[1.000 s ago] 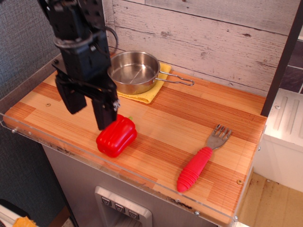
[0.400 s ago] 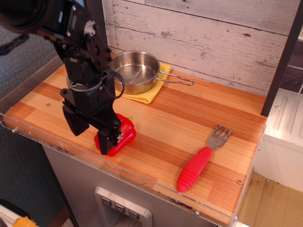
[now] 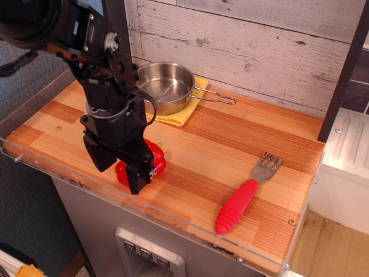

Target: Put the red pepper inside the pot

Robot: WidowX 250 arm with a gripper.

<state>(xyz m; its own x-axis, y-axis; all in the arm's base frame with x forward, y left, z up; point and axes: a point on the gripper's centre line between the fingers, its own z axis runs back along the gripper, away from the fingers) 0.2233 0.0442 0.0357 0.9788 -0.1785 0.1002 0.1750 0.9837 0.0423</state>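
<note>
Claw [image 3: 120, 173] down at bench [image 3: 190, 167] level, front-left area, fingers straddling the red pepper [image 3: 154, 158]. One finger stands on the pepper's near-right face, the other on its far-left side; most of the pepper is hidden behind the claw body, some red showing between the fingers, and more red with the green stem to the claw's right. Fingers look spread around the pepper. Whether the pads already press on it, cannot tell from this angle.

Key relation: pepper sits between the fingers, directly under the claw, resting on the bench. Its long axis appears to run roughly across the gap, though too little shows to be sure.

The pot [image 3: 164, 86] lies beyond the claw, up and to its right, near the back wall, well apart from the pepper. It sits on a yellow cloth [image 3: 173, 117], open side up, nothing inside that I can see; wire handle points away to the right.

Red-handled fork [image 3: 245, 196] lies far to the claw's right, clear of any likely path.

Judgement: grasp stage, pepper not yet lifted. Next move calls for closing on the pepper, raising it above the pot rim, then travelling back-right. Risk: glossy lobed plastic may squirt out from a shallow pinch.
</note>
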